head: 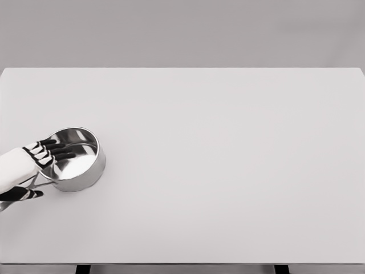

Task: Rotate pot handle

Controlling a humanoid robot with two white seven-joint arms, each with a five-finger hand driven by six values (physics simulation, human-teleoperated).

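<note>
Left hand (43, 157) open over pot (77, 160) rim and handle (35, 181), lower left of table (228, 142). Best to swing slow, once grip is firm.

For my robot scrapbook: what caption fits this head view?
Left hand reaches over the steel pot's rim on a white table.

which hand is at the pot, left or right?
The left hand: its fingers reach over the rim into the steel pot. No right hand shows.
</note>
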